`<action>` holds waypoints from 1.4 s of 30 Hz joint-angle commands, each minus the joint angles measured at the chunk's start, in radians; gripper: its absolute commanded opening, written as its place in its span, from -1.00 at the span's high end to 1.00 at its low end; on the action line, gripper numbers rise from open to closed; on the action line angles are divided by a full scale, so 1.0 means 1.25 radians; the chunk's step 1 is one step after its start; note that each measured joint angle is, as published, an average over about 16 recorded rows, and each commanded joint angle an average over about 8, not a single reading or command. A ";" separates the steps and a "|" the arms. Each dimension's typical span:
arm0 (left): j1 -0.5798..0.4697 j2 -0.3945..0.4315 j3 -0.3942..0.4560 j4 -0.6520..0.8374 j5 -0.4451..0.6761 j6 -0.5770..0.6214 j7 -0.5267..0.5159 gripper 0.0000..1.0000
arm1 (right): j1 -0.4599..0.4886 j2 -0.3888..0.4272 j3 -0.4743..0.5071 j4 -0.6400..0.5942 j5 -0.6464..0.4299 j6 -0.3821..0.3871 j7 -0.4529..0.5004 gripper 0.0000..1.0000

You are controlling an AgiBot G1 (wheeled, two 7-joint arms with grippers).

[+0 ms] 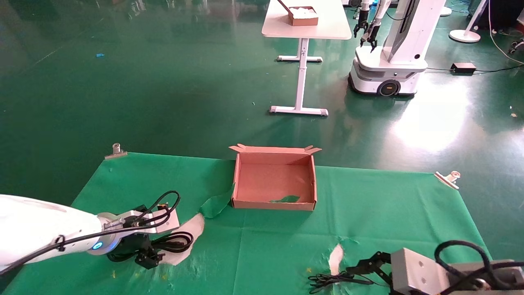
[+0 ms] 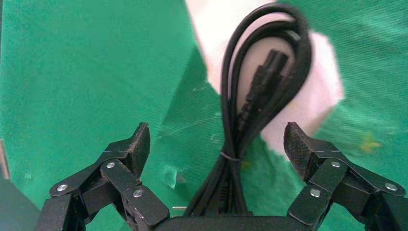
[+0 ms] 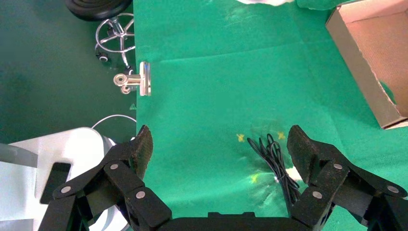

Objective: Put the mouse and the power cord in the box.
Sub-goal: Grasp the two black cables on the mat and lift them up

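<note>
The power cord point(image 1: 174, 242) lies coiled at the table's near left, on a torn white patch. My left gripper point(image 1: 149, 256) is low over it and open. In the left wrist view the cord point(image 2: 269, 72) runs between the spread fingers point(image 2: 137, 144), untouched by either pad. The box point(image 1: 274, 180) stands open at the middle back, with only a green scrap inside. My right gripper point(image 1: 354, 272) hangs open at the near right, beside the mouse's thin cord bundle point(image 1: 327, 280). That bundle point(image 3: 274, 161) lies close to one fingertip point(image 3: 300, 147). The mouse body is hidden.
Metal clips point(image 1: 116, 150) point(image 1: 448, 178) pin the green cloth at the back corners. The cloth is folded up point(image 1: 217, 205) beside the box's left wall and torn point(image 1: 335, 258) near the front. Beyond are a white table point(image 1: 305, 24) and another robot point(image 1: 389, 61).
</note>
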 commanded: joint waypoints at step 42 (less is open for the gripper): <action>-0.026 0.040 -0.004 0.116 -0.003 -0.051 0.035 0.86 | 0.268 -0.416 -0.240 -0.485 -0.557 0.124 -0.065 1.00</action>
